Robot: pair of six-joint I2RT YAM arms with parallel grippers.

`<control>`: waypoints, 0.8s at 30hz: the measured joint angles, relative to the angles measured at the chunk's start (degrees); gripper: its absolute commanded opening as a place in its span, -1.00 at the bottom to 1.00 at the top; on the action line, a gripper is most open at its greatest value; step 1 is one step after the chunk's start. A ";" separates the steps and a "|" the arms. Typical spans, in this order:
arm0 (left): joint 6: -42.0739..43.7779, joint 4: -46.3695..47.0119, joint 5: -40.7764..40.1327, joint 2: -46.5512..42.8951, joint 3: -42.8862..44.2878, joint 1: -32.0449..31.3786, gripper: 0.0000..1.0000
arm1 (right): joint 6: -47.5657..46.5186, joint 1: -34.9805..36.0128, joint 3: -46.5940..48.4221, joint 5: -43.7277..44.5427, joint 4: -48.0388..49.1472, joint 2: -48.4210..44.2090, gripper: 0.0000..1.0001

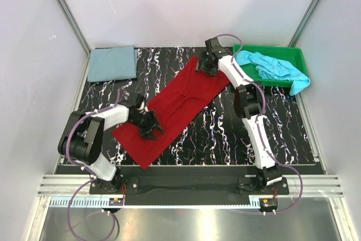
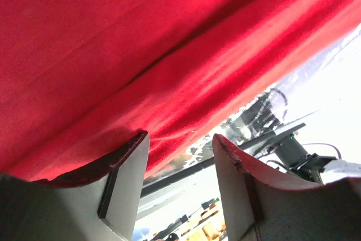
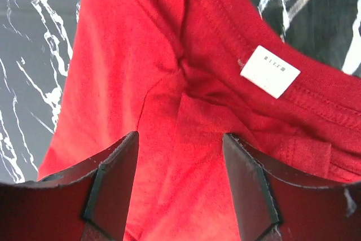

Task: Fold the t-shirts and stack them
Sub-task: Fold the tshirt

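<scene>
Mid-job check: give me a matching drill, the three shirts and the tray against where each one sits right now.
Things:
1. red t-shirt
2. grey-blue t-shirt
3. turquoise t-shirt
4. green tray

Places or states:
A. crumpled, spilling over the tray's right end
B. far right corner of the table
C. folded flat at the far left corner
D. spread diagonally mid-table

Pairs: 1-D, 2-C, 3-A, 4-B
</scene>
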 measured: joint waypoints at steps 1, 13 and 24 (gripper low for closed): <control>-1.31 1.18 0.20 0.00 -0.26 -1.60 0.16 | -0.46 0.00 2.67 -0.04 -0.33 1.62 0.37; -12.57 11.56 0.04 3.13 3.98 -23.89 0.29 | -5.18 0.00 14.14 -1.36 1.38 8.94 0.36; -2.21 -1.97 -6.45 -10.05 13.70 -23.32 0.60 | -7.45 1.22 6.25 3.54 -7.23 -1.07 0.63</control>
